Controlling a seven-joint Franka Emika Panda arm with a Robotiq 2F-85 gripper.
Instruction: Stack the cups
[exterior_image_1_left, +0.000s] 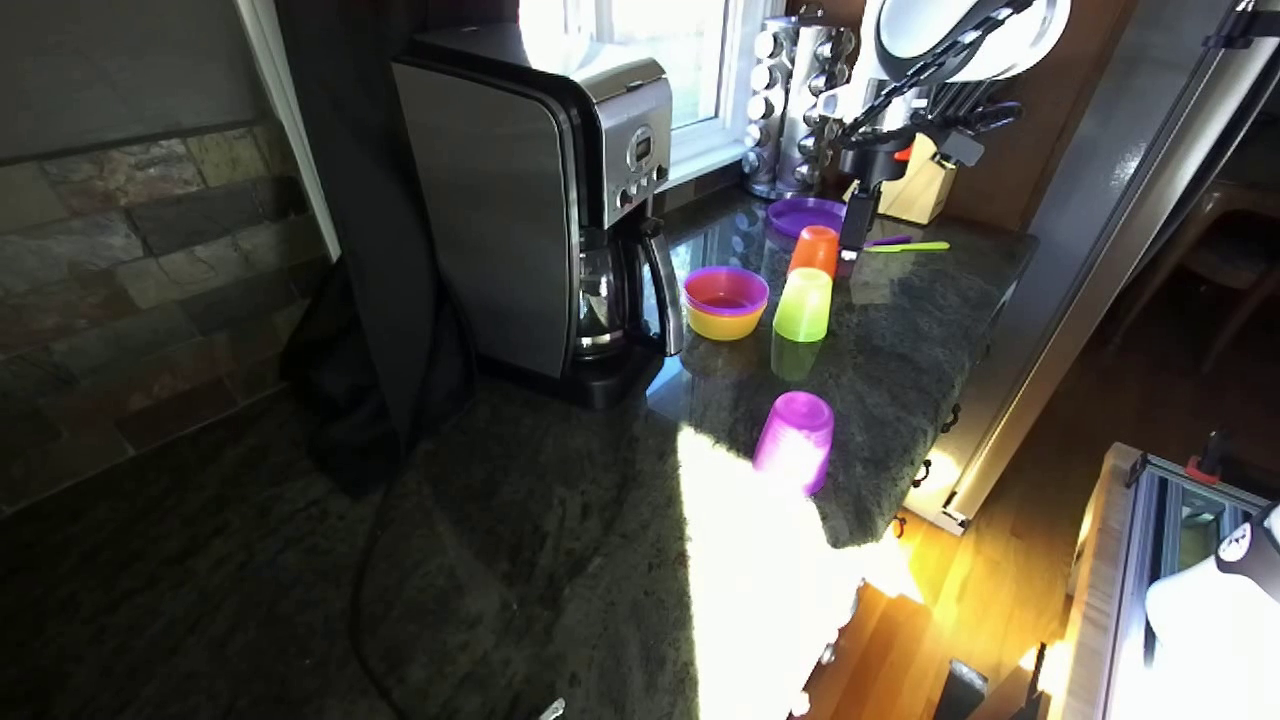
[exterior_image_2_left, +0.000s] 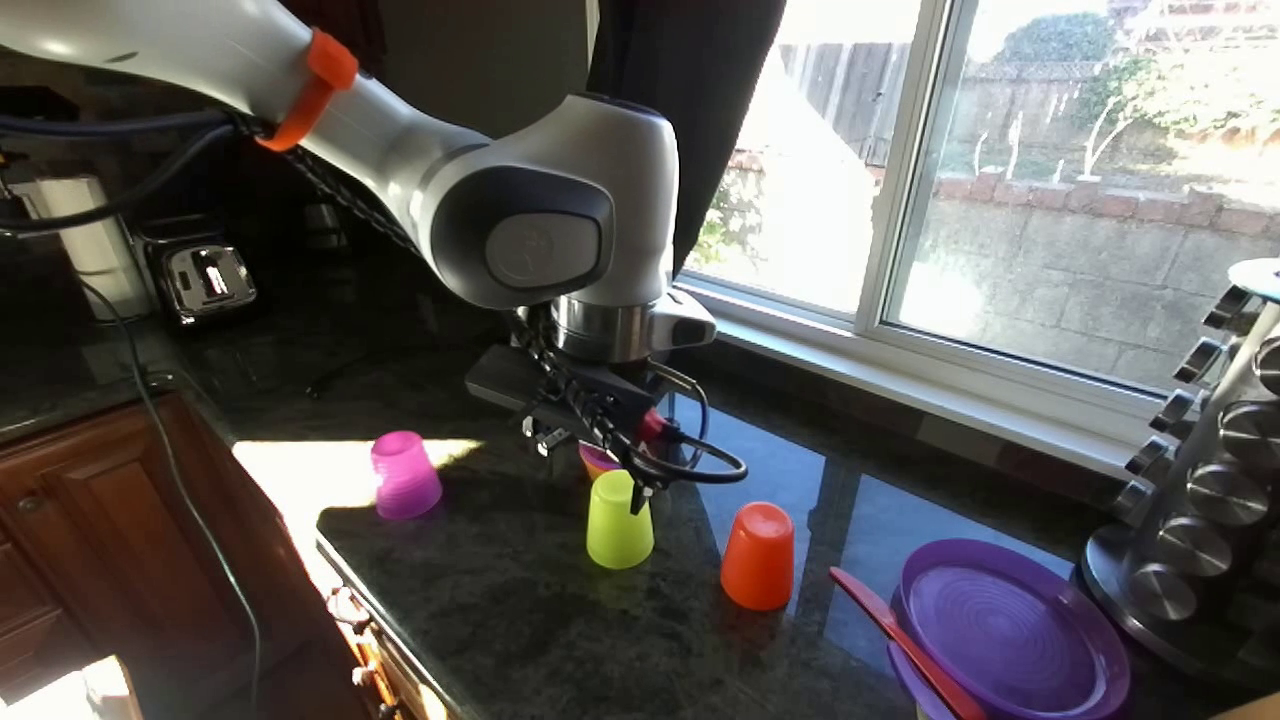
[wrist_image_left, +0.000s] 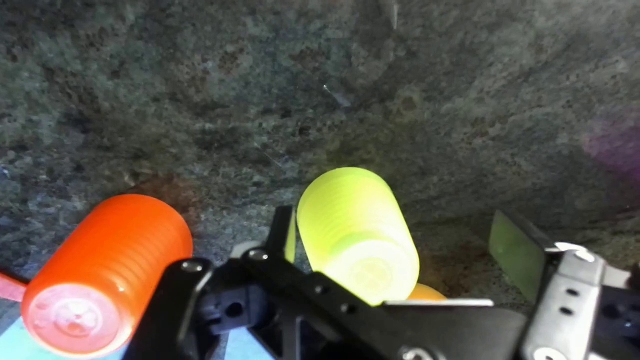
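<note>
Orange tumbler (exterior_image_2_left: 759, 557), magenta tumbler (exterior_image_2_left: 406, 478), lime-green tumbler (wrist_image_left: 356, 230) — mouth-down on counter (exterior_image_2_left: 560, 650), presumably for nesting; pincer (wrist_image_left: 397, 240) wide, empty, astride the last in wrist view — likely for clasping

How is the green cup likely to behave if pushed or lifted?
The green cup is probably light, as it looks like translucent plastic. Pushed low, it would likely slide rather than tip: it stands mouth down on its wider end, and the counter is glossy enough to reflect it. Its upward taper might let a loose grip slip.
</note>
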